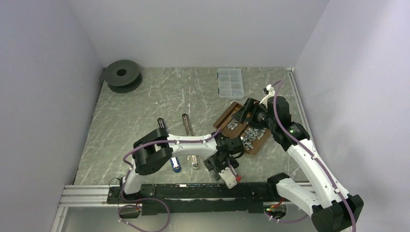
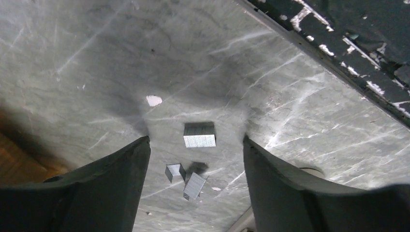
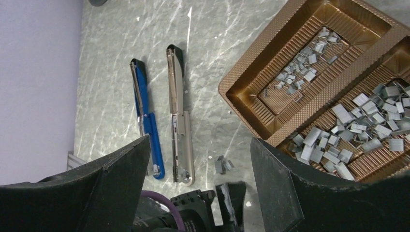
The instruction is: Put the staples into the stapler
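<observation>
plain pale lilac walls (image 1: 193, 29) enclose a grey-green marbled table (image 1: 145, 106) on three sides.

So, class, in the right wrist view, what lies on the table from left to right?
In order: blue stapler → silver stapler → loose staples → brown tray.

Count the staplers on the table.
2. The blue stapler lies opened flat nearer the side wall; the silver stapler lies parallel beside it, toward the brown tray. The arms could hide others.
</observation>
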Action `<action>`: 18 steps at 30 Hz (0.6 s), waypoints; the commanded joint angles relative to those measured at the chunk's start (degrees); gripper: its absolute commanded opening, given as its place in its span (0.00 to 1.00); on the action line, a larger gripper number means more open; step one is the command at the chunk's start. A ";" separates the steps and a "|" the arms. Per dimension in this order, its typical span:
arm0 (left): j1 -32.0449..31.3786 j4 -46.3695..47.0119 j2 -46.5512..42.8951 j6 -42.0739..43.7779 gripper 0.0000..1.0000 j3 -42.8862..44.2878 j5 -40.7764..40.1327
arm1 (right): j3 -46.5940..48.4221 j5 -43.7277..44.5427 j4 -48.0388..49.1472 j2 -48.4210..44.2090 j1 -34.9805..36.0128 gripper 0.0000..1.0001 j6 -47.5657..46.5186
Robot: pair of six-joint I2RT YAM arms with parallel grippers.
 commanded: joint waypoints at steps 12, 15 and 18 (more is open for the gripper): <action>12.03 -7.45 -22.40 -17.01 0.95 1.39 -2.67 | 2.20 0.81 -11.62 -1.82 2.59 0.78 0.94; 16.71 -8.88 -31.09 -18.46 0.96 0.62 -0.56 | -1.01 4.15 -11.56 -2.53 10.49 0.76 5.86; 22.68 -11.14 -37.56 -20.87 0.99 -0.09 -0.26 | -3.14 9.25 -10.70 -0.14 21.97 0.73 12.18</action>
